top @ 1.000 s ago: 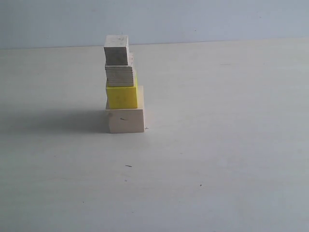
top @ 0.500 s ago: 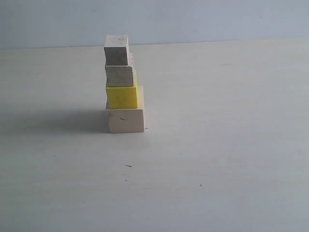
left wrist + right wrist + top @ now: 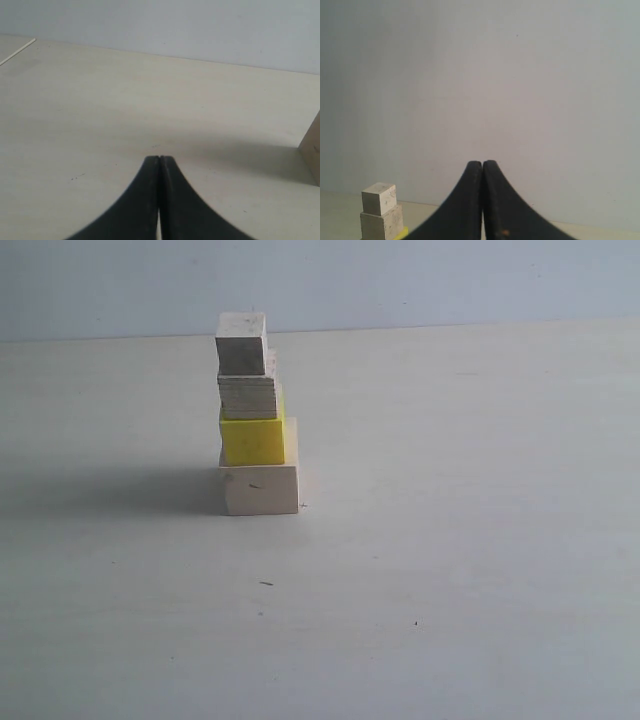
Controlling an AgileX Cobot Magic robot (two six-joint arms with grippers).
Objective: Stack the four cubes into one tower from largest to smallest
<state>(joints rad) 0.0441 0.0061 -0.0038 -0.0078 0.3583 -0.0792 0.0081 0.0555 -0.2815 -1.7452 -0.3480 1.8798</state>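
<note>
The four cubes stand as one tower left of centre in the exterior view: a large pale wooden cube (image 3: 260,489) at the bottom, a yellow cube (image 3: 252,440) on it, a layered-plywood cube (image 3: 248,396) above, and the smallest pale cube (image 3: 241,343) on top, shifted a little left. Neither arm appears in that view. My left gripper (image 3: 159,159) is shut and empty over bare table, with the large cube's edge (image 3: 313,150) off to one side. My right gripper (image 3: 482,164) is shut and empty, raised, away from the tower's top cubes (image 3: 379,199).
The pale table (image 3: 450,540) spreads around the tower, with a plain grey wall (image 3: 400,280) behind it. The tower's shadow (image 3: 110,490) falls to its left. A thin white strip (image 3: 17,51) lies near the table's far corner in the left wrist view.
</note>
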